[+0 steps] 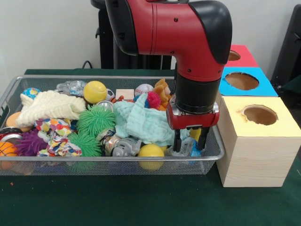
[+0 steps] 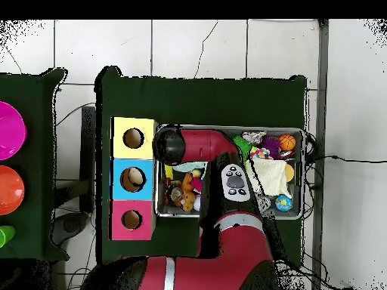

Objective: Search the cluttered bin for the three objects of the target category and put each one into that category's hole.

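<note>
The wire-mesh bin [image 1: 108,158] fills the left and middle of the front view and also shows in the overhead view [image 2: 304,175]. My gripper [image 1: 190,143] is lowered into the bin's near right corner, its fingers apart. Crumpled clear plastic [image 1: 184,149], which looks like a bottle, lies between and beside them. Another crinkly clear bottle with some blue [image 1: 71,87] lies at the bin's far left. The blue-topped box's hole [image 1: 242,81] is right of the bin; in the overhead view the blue hole [image 2: 134,179] shows something pale inside. There my arm hides the gripper.
A yellow-topped box [image 1: 259,114] and a red-topped box [image 1: 233,55] flank the blue one. The bin holds a mint cloth [image 1: 146,123], a cream knit cloth [image 1: 47,107], green spiky balls [image 1: 95,120], yellow balls [image 1: 151,153] and a silver toy [image 1: 120,146].
</note>
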Controlling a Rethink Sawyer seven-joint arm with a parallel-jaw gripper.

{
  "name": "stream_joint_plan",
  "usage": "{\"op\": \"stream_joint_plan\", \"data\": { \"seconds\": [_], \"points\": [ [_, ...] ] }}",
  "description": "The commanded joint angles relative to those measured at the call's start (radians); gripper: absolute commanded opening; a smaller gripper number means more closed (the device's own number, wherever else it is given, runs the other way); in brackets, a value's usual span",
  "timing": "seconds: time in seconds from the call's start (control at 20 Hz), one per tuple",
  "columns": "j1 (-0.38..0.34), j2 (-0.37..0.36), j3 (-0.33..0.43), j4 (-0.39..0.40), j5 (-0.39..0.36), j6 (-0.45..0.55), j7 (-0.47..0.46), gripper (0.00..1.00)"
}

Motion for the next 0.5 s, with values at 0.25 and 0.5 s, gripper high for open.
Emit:
{"op": "stream_joint_plan", "data": {
  "seconds": [0.25,0.5],
  "points": [
    [-0.025,0.031,0.042,-0.009,-0.058,-0.028,0.023,1.00],
    [-0.014,0.035,0.025,0.016,-0.061,-0.035,0.045,1.00]
  ]
}}
